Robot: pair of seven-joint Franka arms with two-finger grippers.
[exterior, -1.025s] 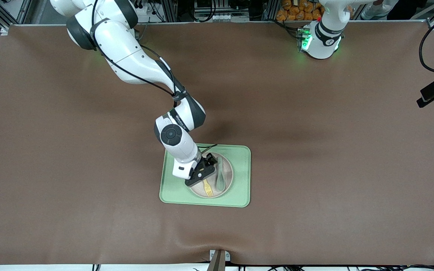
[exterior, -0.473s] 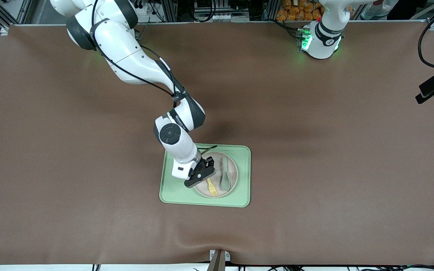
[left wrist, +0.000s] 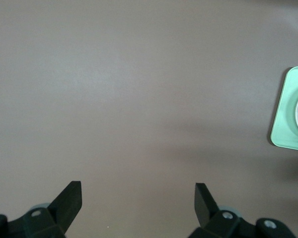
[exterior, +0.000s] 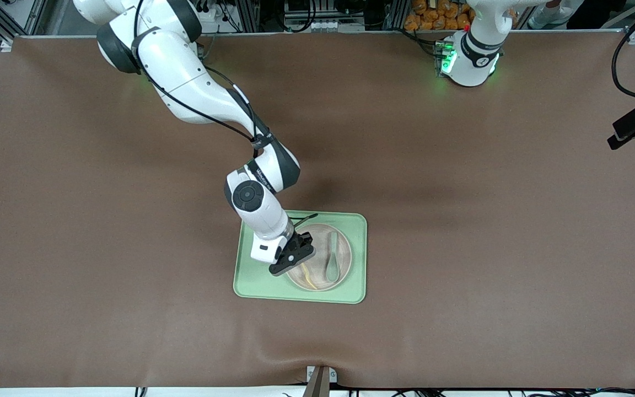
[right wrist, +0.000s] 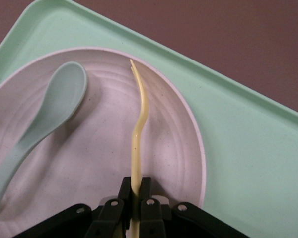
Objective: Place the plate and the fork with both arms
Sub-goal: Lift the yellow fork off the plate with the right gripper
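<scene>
Fingers of the right gripper (right wrist: 133,206) pinch one thin pale yellow fork (right wrist: 138,134), edge-up over one beige-pink plate (right wrist: 94,163); left gripper (left wrist: 138,203) waits, fingers spread.

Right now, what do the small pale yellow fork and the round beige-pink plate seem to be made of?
The pale yellow fork: probably thin matte plastic; its surface is one even colour and dull. The round beige-pink plate: likely speckled plastic or fibre composite; it has tiny dark flecks, faint rings and no gloss.
</scene>
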